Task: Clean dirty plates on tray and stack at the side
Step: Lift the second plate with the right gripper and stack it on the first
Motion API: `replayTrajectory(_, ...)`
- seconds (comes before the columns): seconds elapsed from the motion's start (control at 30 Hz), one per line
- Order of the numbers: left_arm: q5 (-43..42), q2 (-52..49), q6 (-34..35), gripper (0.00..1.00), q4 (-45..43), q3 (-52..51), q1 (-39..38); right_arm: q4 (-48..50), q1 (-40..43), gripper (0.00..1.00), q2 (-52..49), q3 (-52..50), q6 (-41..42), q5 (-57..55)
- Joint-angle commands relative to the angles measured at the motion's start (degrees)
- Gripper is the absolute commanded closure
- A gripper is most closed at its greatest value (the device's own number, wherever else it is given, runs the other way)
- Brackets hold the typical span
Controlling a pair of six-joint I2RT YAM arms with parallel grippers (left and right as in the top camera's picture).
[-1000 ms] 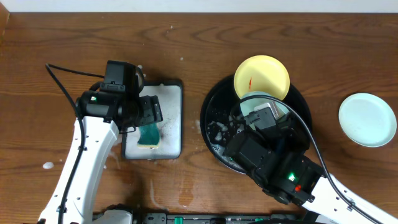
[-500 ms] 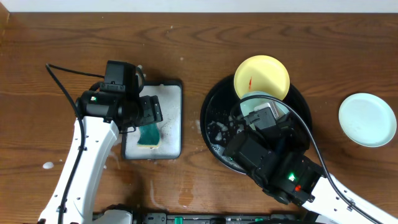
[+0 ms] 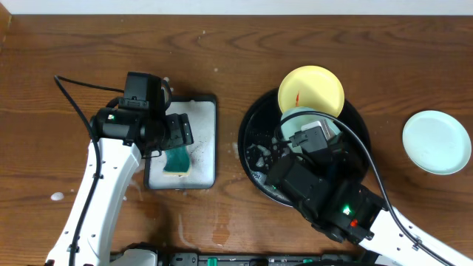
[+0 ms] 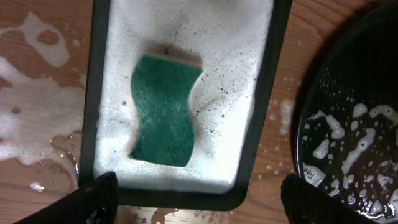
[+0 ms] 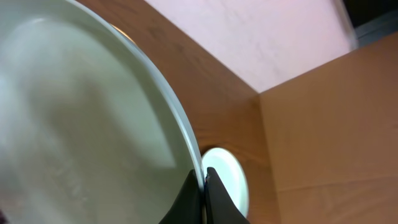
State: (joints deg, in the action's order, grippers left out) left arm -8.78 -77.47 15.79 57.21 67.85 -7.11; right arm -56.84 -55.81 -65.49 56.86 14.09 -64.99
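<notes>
The black round tray point(image 3: 255, 140) sits at centre right, flecked with foam. A yellow plate point(image 3: 310, 90) with a red smear rests on its far rim. My right gripper point(image 5: 203, 186) is shut on the rim of a mint-green plate point(image 5: 81, 143), held tilted over the tray; it shows partly under the arm in the overhead view point(image 3: 299, 118). A second mint-green plate point(image 3: 436, 142) lies on the table at the right, also in the right wrist view point(image 5: 230, 177). My left gripper point(image 4: 196, 199) is open above the soapy tray's near edge, empty.
A rectangular dark tray point(image 3: 209, 140) full of white foam holds a green sponge point(image 4: 165, 112). Foam puddles lie on the wood to its left point(image 4: 31, 124). The round tray's rim point(image 4: 311, 112) is close on the right of the left wrist view.
The mint-green plate in my right gripper has shifted slightly over the tray. The left arm has not moved.
</notes>
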Motion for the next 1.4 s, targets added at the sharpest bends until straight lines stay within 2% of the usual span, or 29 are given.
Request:
replayTrajectory(0.0,-0.24,0.00,-0.55,0.16,0.33,0.68,0.20,0.33,6.12,0.99,-0.94,0.37,5.05,0.79)
replayTrajectory(0.03,-0.24,0.00,-0.55,0.16,0.33,0.68,0.20,0.96,9.27,0.99,-1.36,0.39,8.11,3.87)
replayTrajectory(0.07,-0.24,0.00,-0.55,0.16,0.33,0.68,0.20,2.54,12.66,0.99,-1.60,0.42,7.13,11.08)
replayTrajectory(0.13,-0.24,0.00,-0.55,0.16,0.33,0.68,0.20,4.52,19.85,0.99,-1.70,0.42,-1.49,26.18)
replayTrajectory(0.2,-0.24,0.00,-0.55,0.16,0.33,0.68,0.20,4.59,26.77,0.99,-1.49,0.42,1.99,30.08)
replayTrajectory(0.23,-0.24,0.00,-0.55,0.16,0.33,0.68,0.20,5.86,34.05,0.99,-1.46,0.42,2.95,37.29)
replayTrajectory(0.43,-0.24,0.00,-0.55,0.16,0.33,0.68,0.20,13.00,64.50,0.99,-1.81,0.42,-1.01,69.61)
replayTrajectory(0.5,-0.24,0.00,-0.55,0.16,0.33,0.68,0.20,15.65,75.45,0.97,-2.95,0.42,-1.46,75.71)
replayTrajectory(0.57,-0.24,0.00,-0.55,0.16,0.33,0.68,0.20,17.38,82.55,0.98,-4.70,0.42,-1.25,75.76)
replayTrajectory(0.77,-0.24,0.00,-0.55,0.16,0.33,0.68,0.20,21.09,97.68,0.99,-13.75,0.42,6.23,74.77)
replayTrajectory(0.97,-0.24,0.00,-0.55,0.16,0.33,0.68,0.20,24.30,104.28,0.99,-22.47,0.42,7.72,72.94)
replayTrajectory(1.0,-0.24,0.00,-0.55,0.16,0.33,0.68,0.20,24.48,104.63,0.94,-23.15,0.42,7.54,72.96)
replayTrajectory(1.07,-0.24,0.00,-0.55,0.16,0.33,0.68,0.20,25.44,104.59,0.68,-23.54,0.48,6.86,77.11)
replayTrajectory(1.1,-0.24,0.00,-0.55,0.16,0.33,0.68,0.20,26.36,104.02,0.60,-23.19,0.83,5.42,83.89)
replayTrajectory(1.13,-0.24,0.00,-0.55,0.16,0.33,0.68,0.20,26.93,103.51,0.56,-22.95,1.11,5.07,87.84)
replayTrajectory(1.17,-0.24,0.00,-0.55,0.16,0.33,0.68,0.20,27.82,101.79,0.54,-22.18,1.77,4.07,95.84)
replayTrajectory(1.23,-0.24,0.00,-0.55,0.16,0.33,0.68,0.20,27.89,97.96,0.55,-20.74,2.64,2.49,102.75)
replayTrajectory(1.37,-0.24,0.00,-0.55,0.16,0.33,0.68,0.20,27.69,85.33,0.55,-18.27,2.84,-4.13,100.50)
